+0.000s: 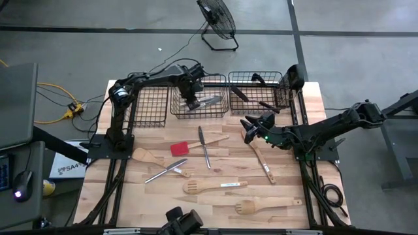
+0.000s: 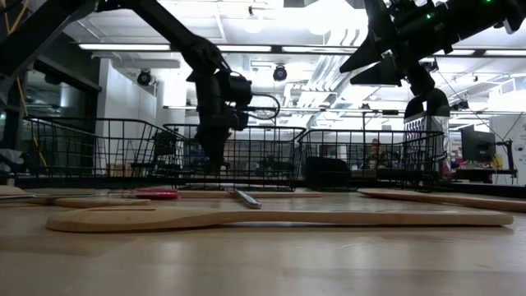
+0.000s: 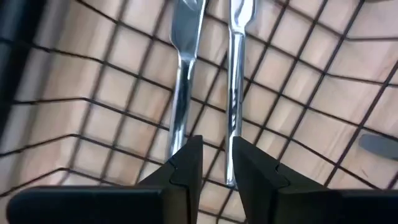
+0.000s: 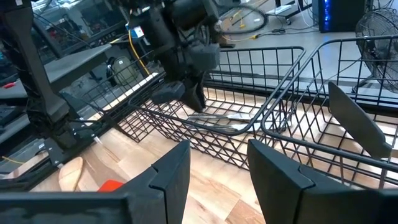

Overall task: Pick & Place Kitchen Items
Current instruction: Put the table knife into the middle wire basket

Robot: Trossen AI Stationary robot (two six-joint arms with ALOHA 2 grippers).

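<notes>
My left gripper [image 1: 192, 103] reaches down into the middle black wire basket [image 1: 215, 111]. Its fingers [image 3: 186, 168] stand a little apart, just above two silver pieces of cutlery [image 3: 183, 93] that lie side by side on the basket's wire floor. One handle end [image 3: 231, 174] shows in the gap between the fingers, and nothing is lifted. From the right wrist view the same gripper [image 4: 186, 93] hangs over the cutlery [image 4: 217, 121]. My right gripper [image 1: 251, 124] hovers open above the table's right half, holding nothing.
Black-handled tools [image 1: 238, 93] lie in the right basket [image 1: 287, 98], with another basket [image 1: 147, 104] at the left. On the table lie a red-headed spatula [image 1: 179, 148], a silver knife [image 1: 204, 147], wooden spoons [image 1: 147, 156] and slotted spatulas [image 1: 212, 187].
</notes>
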